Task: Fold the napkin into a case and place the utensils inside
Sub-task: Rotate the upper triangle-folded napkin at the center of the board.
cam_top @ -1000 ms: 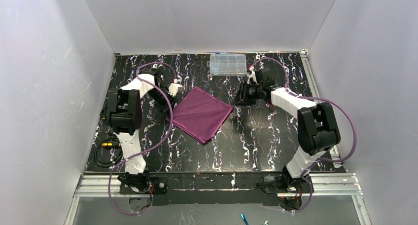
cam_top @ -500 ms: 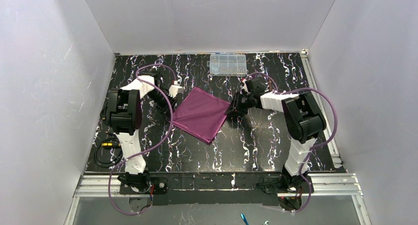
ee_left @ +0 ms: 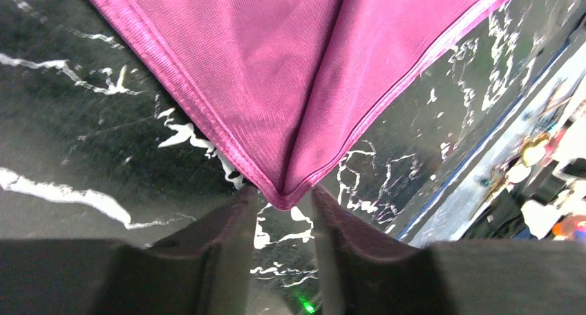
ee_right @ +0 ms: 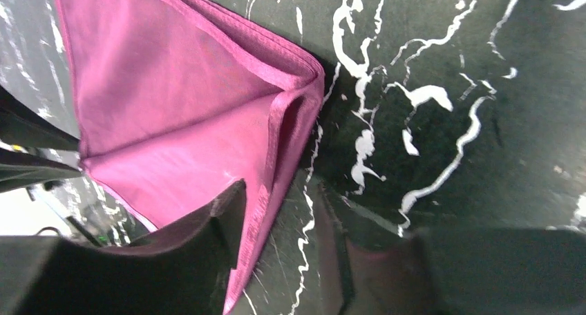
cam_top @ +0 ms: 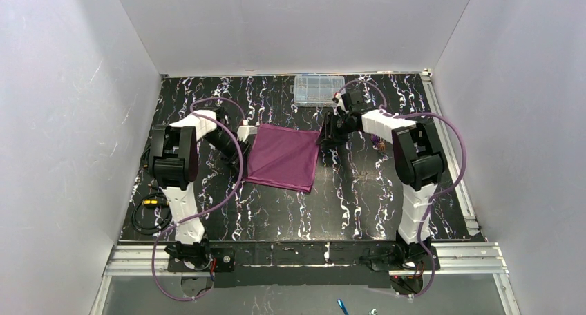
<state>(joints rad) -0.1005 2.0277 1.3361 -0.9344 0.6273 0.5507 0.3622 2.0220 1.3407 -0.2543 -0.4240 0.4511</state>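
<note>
The left gripper (ee_left: 283,215) is at the lower left corner of the napkin (cam_top: 283,157); its jaws are part way open, and the corner tip sits in the gap, not squeezed as far as I can see; the napkin lies flat in the middle of the frame on the black table (cam_top: 345,211); it looks thin, soft, light and a bit slippery, so it will likely flop and slide; the hemmed corners look best to pinch; the right gripper (ee_right: 276,215) is part way open at the upper right corner, holding nothing; just above, the clear box (cam_top: 318,90) holds tiny bits, too small to name; no case is made yet.
</note>
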